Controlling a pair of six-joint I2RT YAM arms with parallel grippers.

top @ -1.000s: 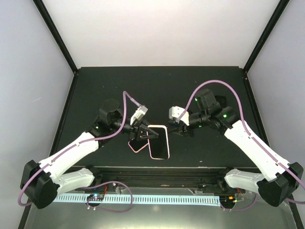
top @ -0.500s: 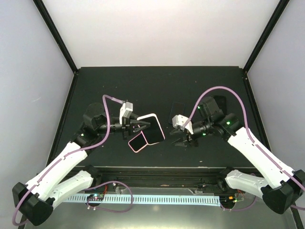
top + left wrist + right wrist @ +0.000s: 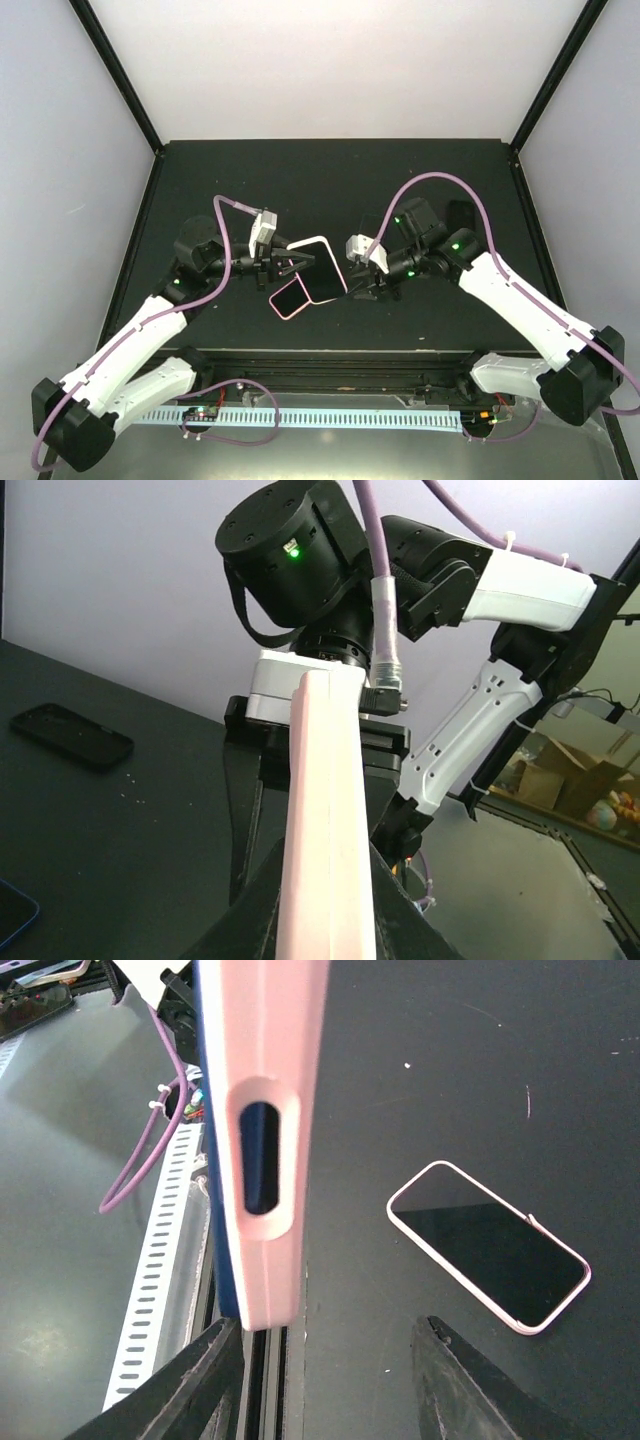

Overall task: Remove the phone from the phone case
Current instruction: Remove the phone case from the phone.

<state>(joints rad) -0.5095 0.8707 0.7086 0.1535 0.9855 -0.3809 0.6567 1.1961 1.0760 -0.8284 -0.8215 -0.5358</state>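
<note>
My left gripper (image 3: 290, 262) is shut on a pink phone case (image 3: 320, 268) and holds it tilted above the table. In the left wrist view the pink case (image 3: 325, 810) stands edge-on between my fingers (image 3: 250, 920). In the right wrist view the same case (image 3: 262, 1130) is edge-on, and a blue phone (image 3: 222, 1260) shows along its side and through a slot. My right gripper (image 3: 363, 290) is open at the case's right end. The case end lies between its fingers, close to the left one (image 3: 195, 1380).
A second pink-rimmed flat item with a dark face (image 3: 290, 297) lies on the black table below the held case; it also shows in the right wrist view (image 3: 488, 1245). A dark phone (image 3: 70, 737) lies farther back. The table's front rail (image 3: 330, 362) is close.
My left gripper already held the pink case above the table and drew it left, then held still. My right gripper moved left up to the case's right end.
</note>
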